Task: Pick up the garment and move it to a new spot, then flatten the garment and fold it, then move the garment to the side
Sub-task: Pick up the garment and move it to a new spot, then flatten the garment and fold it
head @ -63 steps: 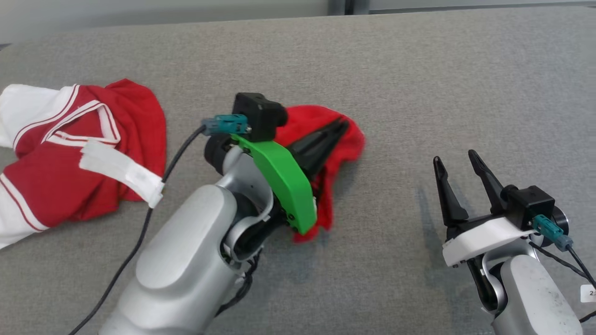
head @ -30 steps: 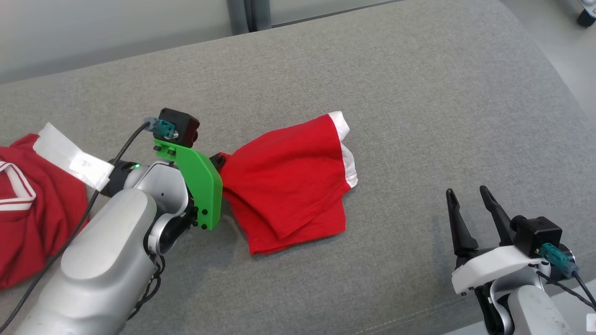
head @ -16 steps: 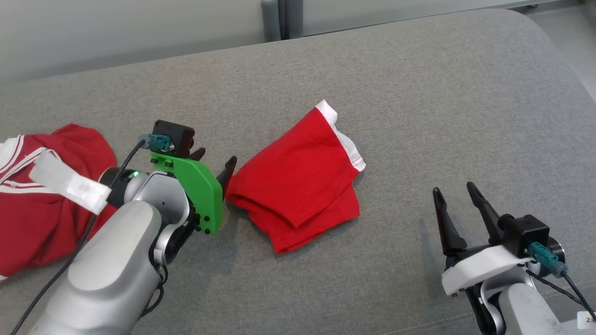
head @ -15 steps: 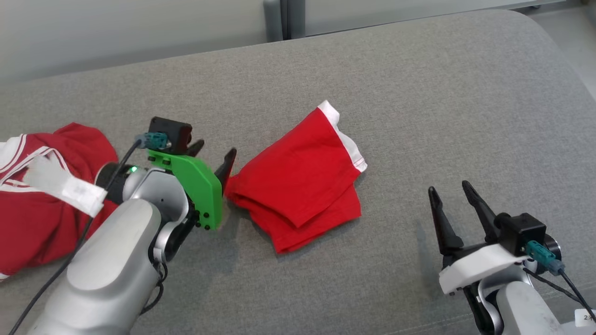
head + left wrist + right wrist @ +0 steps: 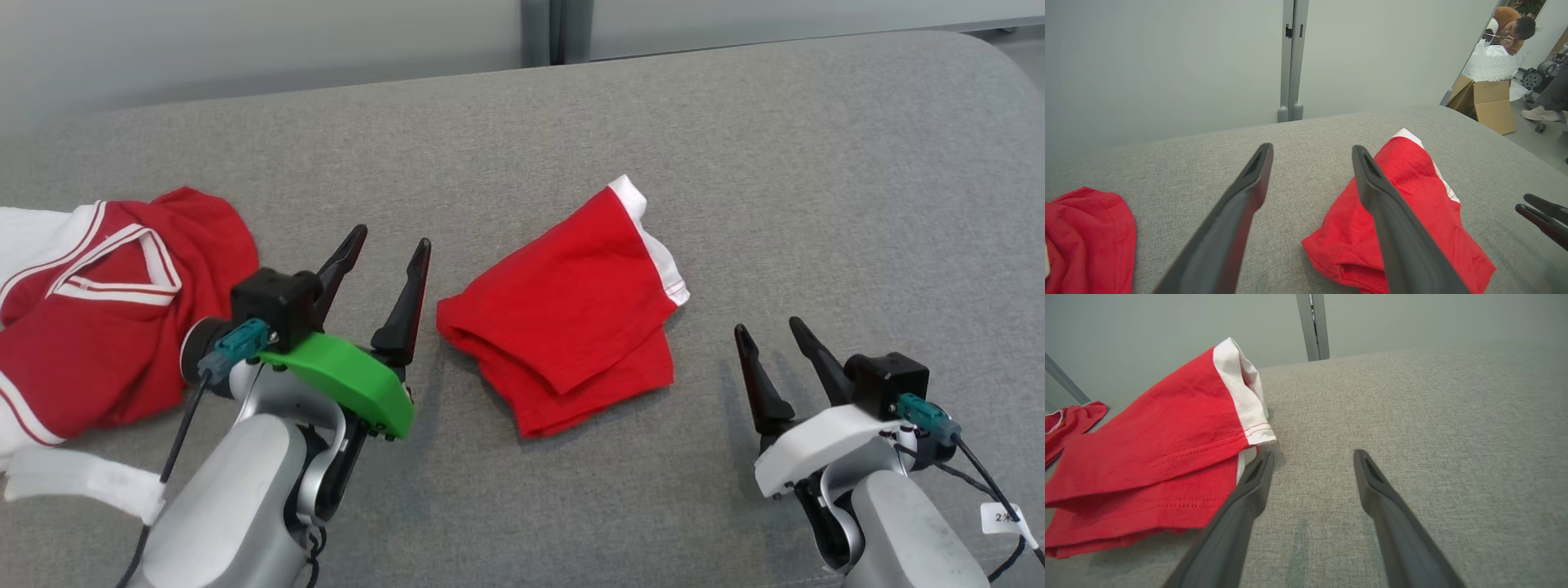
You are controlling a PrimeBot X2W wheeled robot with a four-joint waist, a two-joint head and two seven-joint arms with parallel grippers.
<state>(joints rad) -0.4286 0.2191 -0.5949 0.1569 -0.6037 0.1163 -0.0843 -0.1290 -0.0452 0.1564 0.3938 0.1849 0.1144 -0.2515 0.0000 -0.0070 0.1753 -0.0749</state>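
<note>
Seemingly the garment [image 5: 571,314] is placed, the left gripper [image 5: 391,238] and right gripper [image 5: 768,326] both wide open; flattening and folding remain.

Soft, even light falls from overhead, bright enough to make the red garment [image 5: 563,327] look vivid, with no glare anywhere. The garment casts only a thin, fuzzy shadow along its lower edge on the grey cushion [image 5: 775,163]. Faint smudges of shade lie beside the right gripper [image 5: 767,326] and under the left gripper [image 5: 391,237]. The head view is crisp enough to show the weave of the cushion. Both wrist views bow at their edges. In the left wrist view the post [image 5: 1291,61] leans slightly, the dark fingers [image 5: 1396,245] blur toward the bottom edge, and the wall [image 5: 1147,61] is a flat, dull grey.
</note>
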